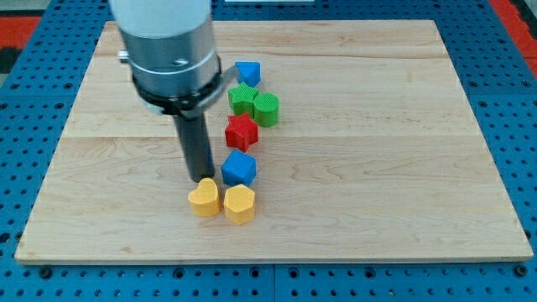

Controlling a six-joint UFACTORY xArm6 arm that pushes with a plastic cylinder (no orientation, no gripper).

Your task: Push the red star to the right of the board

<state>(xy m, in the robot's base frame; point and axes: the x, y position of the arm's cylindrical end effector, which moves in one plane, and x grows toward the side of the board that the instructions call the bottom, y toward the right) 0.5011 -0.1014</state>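
The red star (241, 132) lies near the board's middle, just below a green star (242, 98) and a green cylinder (266, 110). My tip (201, 178) stands to the star's lower left, apart from it. The tip is just left of a blue cube (239, 169) and right above a yellow heart-like block (204, 199). A yellow hexagon-like block (239, 204) sits beside that one.
A blue block (247, 73) lies at the top of the column of blocks. The wooden board (377, 168) rests on a blue pegboard table. The arm's grey body (168, 50) hangs over the board's upper left.
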